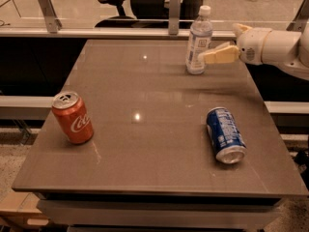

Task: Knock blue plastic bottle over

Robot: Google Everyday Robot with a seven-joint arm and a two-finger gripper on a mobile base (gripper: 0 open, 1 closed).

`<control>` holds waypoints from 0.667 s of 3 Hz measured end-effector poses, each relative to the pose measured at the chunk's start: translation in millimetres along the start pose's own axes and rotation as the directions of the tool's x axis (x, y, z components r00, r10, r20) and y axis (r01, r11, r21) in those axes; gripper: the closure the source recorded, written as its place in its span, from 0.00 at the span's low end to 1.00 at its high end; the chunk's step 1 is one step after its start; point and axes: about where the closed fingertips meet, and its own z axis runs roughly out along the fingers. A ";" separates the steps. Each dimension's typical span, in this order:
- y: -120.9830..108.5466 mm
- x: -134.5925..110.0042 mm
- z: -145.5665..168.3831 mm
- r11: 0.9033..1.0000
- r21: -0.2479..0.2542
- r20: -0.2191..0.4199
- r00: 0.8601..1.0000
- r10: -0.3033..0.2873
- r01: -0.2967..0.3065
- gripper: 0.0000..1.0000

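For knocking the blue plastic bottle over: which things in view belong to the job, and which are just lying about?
Job:
blue plastic bottle, upright at the table's far edge
gripper, beside its lower half, on the view's right

Lying about:
red cola can, upright, front left
blue-and-white soda can, on its side, front right

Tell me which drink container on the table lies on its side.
The blue-and-white can, front right. The red can and the bottle stand upright, the gripper at the bottle's side.
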 end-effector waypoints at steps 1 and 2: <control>6.4 -4.3 29.4 0.997 -0.078 0.015 1.000 -0.003 0.004 0.00; 10.3 -7.8 48.0 0.989 -0.145 0.065 0.998 0.009 0.001 0.00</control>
